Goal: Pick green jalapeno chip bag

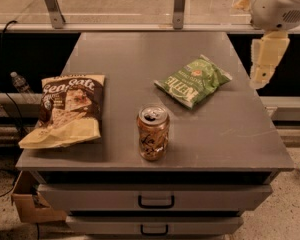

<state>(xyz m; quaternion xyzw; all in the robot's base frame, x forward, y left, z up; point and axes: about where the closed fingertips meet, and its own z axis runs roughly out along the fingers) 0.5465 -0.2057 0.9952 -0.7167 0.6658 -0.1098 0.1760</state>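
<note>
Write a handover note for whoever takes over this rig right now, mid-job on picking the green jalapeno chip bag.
Pincer: hangs beyond the table's right edge, to the right of the bag, touching nothing.
Green jalapeno chip bag: flat on the table, right of centre, apart from the can and the Sea Salt bag.
Done: nothing; the bag is not grasped.
Left: move over it, grasp, lift.

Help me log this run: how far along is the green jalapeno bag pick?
Nothing done yet: the green jalapeno chip bag lies flat on the table, untouched. In hand: the gripper hangs past the table's right edge, beside the bag. Left: reach over, grasp, lift.
</note>
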